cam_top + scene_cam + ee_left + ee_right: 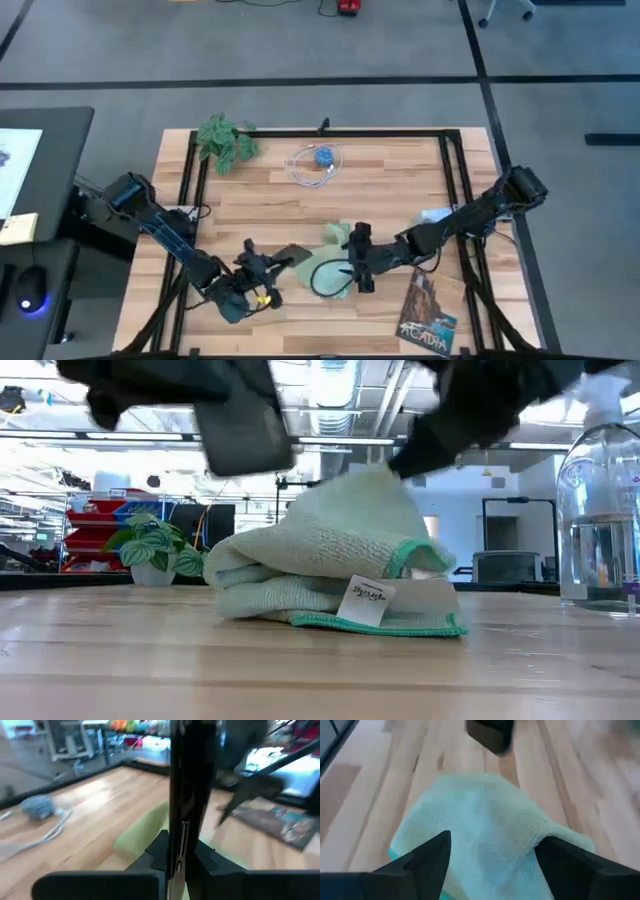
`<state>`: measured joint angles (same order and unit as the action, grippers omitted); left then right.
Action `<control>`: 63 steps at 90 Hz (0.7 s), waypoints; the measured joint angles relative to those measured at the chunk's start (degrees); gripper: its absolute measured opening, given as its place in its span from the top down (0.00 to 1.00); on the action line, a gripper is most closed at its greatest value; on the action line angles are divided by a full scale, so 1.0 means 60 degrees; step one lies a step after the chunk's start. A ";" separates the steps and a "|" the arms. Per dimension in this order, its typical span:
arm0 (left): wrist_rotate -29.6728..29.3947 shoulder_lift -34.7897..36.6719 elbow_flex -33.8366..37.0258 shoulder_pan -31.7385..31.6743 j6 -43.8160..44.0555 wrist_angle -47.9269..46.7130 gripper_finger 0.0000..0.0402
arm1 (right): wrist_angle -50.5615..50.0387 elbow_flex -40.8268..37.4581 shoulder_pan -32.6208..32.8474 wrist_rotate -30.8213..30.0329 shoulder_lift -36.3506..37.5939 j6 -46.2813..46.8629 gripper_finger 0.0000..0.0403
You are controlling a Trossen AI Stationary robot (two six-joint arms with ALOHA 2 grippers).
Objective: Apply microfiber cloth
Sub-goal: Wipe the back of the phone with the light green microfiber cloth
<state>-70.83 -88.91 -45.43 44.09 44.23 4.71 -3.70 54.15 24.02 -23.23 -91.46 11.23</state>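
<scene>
From straight overhead I see my whole table (400,190), the level low camera sits close before the microfiber cloth (330,550), which both my wrist cameras share.

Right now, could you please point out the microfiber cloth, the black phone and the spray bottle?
microfiber cloth (330,550): low view, on its bunched upper fold.
black phone (243,430): low view, on its flat dark face.
spray bottle (602,510): low view, on its clear body.

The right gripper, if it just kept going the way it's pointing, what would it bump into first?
Most likely the microfiber cloth: the right gripper is open, its fingers either side of the bunched fabric right ahead. How near is unclear.
</scene>
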 joint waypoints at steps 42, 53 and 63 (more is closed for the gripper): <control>-0.0062 -0.0030 0.0001 0.0424 0.2818 -0.2232 0.97 | -0.3597 0.1238 -0.0607 0.2829 -0.0131 0.3022 0.33; -0.0063 -0.0032 0.0001 0.0427 0.2776 -0.2221 0.97 | -0.3126 0.0860 -0.0684 0.2106 -0.0432 0.4153 0.33; 0.0002 -0.0036 0.0001 0.0427 0.2776 -0.2239 0.97 | -0.1880 0.0362 -0.0699 0.2051 -0.0967 0.4440 0.33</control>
<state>-70.82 -89.12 -45.43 46.65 60.88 -8.73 -14.98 56.32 19.83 -10.93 -97.26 37.87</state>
